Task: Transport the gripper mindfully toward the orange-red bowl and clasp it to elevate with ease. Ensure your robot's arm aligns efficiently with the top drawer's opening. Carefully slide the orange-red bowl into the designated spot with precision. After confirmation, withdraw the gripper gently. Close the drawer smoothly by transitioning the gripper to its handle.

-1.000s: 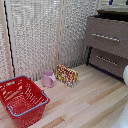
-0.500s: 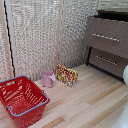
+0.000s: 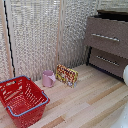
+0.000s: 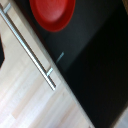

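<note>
**Bowl sits in dark drawer interior, gripper unseen**

Exterior view, left to right: red mesh basket with blue rim on the wood floor, pink cup near it, colourful flat box just beside the cup, both close to the pale slatted wall. Dark brown dresser at the exterior view's right; top drawer front with silver handle, lower drawer below. A sliver of the white robot's arm at the right edge.

Wrist view: orange-red bowl lies on a dark surface inside the drawer, partly cut by the frame edge; the handle bar runs diagonally beside it, apart from it. Gripper fingers not visible, so jaws cannot be told.
</note>
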